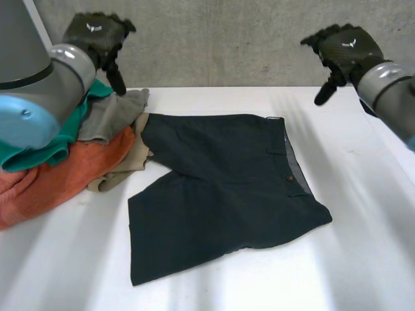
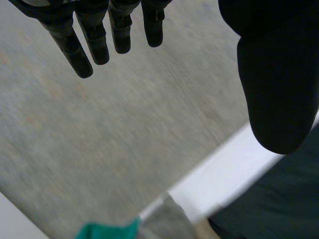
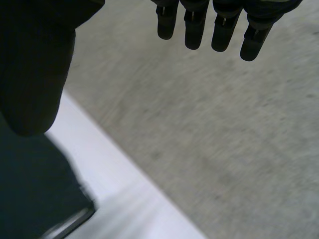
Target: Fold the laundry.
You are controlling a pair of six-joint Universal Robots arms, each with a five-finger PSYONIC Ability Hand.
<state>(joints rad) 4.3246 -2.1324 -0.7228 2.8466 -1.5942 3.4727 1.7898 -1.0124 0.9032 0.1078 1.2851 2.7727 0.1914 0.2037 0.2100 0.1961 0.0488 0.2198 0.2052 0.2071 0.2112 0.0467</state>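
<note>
— So, what lies nearest on the white worktop (image 1: pixel 363 259)?
— A pair of dark shorts (image 1: pixel 220 188), spread flat at its middle, with the legs towards the robot's left and the waistband towards its right. No fold shows in them.
— And beside them?
— At the robot's left is a loose pile: an orange garment (image 1: pixel 58 175), a teal garment (image 1: pixel 32 155), a grey garment (image 1: pixel 113 116) and a tan garment (image 1: pixel 120 172). The tan one touches the shorts' far leg. None looks folded.
— Where are the hands?
— Farther back, both are raised clear of the worktop, in front of a grey wall (image 1: pixel 220 39). The left robot hand (image 1: pixel 97 32) hangs over the far end of the pile. The right robot hand (image 1: pixel 343 48) hangs over the worktop's far right side. Each has relaxed fingers held wide of the thumb, holding nothing.
— How far along is the job?
— Barely begun, by this showing. The shorts seem laid out ready, every fold is yet to be made, and the pile waits after them.
</note>
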